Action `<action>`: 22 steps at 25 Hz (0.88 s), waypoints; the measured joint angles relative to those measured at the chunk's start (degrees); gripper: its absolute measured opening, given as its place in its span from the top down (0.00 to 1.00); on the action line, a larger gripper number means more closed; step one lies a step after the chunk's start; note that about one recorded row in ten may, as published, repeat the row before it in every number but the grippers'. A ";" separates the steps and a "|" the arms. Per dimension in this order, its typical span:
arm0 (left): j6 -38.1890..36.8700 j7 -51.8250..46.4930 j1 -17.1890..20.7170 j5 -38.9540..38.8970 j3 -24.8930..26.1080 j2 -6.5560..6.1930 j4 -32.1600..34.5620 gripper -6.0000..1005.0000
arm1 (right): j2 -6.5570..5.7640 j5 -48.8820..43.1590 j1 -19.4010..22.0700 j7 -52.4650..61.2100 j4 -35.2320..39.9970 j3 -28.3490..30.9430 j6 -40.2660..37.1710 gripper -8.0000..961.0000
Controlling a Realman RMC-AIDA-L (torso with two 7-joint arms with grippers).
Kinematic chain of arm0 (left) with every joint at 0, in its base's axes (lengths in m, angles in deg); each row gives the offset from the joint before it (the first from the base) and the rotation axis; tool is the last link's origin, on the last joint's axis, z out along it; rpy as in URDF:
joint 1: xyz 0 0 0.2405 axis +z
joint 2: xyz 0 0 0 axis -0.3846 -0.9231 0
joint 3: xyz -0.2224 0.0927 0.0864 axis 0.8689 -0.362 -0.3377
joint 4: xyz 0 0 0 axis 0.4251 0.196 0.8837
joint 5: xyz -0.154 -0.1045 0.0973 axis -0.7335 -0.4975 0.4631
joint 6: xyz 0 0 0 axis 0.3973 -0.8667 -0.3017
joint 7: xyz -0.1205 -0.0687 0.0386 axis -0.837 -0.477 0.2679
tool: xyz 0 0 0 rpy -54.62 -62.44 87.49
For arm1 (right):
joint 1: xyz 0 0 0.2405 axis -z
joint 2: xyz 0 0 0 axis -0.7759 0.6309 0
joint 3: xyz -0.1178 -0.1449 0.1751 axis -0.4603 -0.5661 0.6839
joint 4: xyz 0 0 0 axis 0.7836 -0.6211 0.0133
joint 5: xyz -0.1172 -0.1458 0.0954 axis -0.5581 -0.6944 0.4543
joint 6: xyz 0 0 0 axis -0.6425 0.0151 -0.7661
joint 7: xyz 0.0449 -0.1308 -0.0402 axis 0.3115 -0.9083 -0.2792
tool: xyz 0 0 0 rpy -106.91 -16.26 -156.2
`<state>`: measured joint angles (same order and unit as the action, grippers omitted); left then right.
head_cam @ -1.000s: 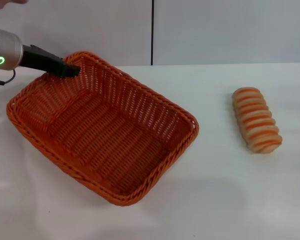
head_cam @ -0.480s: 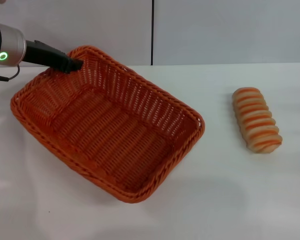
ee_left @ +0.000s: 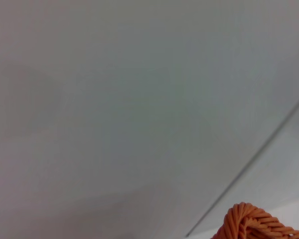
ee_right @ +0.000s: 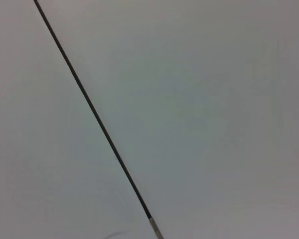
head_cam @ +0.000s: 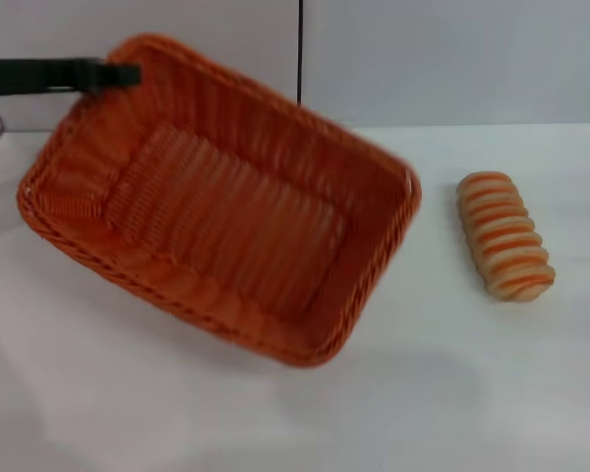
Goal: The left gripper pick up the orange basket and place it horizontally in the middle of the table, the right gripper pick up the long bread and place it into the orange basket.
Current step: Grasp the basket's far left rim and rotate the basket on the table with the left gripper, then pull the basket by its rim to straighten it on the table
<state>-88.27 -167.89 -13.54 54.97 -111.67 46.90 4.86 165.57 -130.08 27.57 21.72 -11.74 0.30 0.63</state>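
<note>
The large orange woven wicker basket (head_cam: 226, 202) is held tilted above the white bench (head_cam: 452, 393), one rim corner clenched by the slim black left tool (head_cam: 113, 74), so slipping or swinging is risked.

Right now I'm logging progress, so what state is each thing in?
Basket: empty, tilted, gripped at its far left corner, apparently lifted.
Left hand: shut on the basket's rim.
Bread: lying on the table, to the right of the basket, untouched.
Right hand: not in view.
</note>
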 joint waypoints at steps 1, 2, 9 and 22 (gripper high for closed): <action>-2.27 -1.58 2.51 -4.30 2.70 -0.12 1.93 0.81 | -0.02 0.00 -0.20 0.00 0.00 0.02 0.19 0.27; -2.56 -3.84 6.13 -7.44 3.46 0.35 4.75 0.82 | -0.05 0.00 -0.65 0.00 0.02 0.01 0.52 0.27; -2.28 -7.16 11.61 -11.55 3.00 1.01 5.35 0.81 | -0.07 -0.02 -2.04 -0.07 0.01 -0.31 1.51 0.27; 2.14 -0.38 19.03 -30.77 1.31 1.48 -7.83 0.78 | -0.21 -0.52 -3.74 -0.46 0.41 -0.47 4.56 0.27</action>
<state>-86.14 -168.26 5.49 24.20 -110.36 48.39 -2.97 165.36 -130.60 23.83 21.26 -11.33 -0.17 5.19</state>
